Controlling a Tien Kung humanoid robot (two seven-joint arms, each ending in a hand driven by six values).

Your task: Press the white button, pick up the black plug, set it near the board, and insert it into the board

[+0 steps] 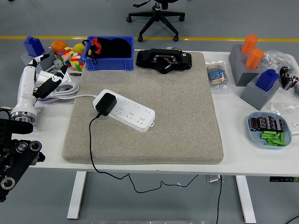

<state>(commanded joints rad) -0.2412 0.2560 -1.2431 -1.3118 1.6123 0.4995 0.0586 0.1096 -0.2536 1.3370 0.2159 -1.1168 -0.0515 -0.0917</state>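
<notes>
A white power strip (127, 112) lies on the grey felt mat (177, 116), angled toward the lower right. A black plug (105, 104) sits in the strip's left end, its black cord (91, 149) trailing over the mat's front edge. My left hand (43, 77), white with black fingertips, hovers at the table's left side over a coiled white cable (63, 88), well left of the strip. Its fingers are spread and hold nothing. My right hand is out of view.
A blue bin (110, 53) with black and red items and a black device (163, 60) stand at the back. Coloured cubes (72, 59) sit at back left. Grey blocks with orange and blue pieces (254, 70) and a blue dish (269, 129) are at the right.
</notes>
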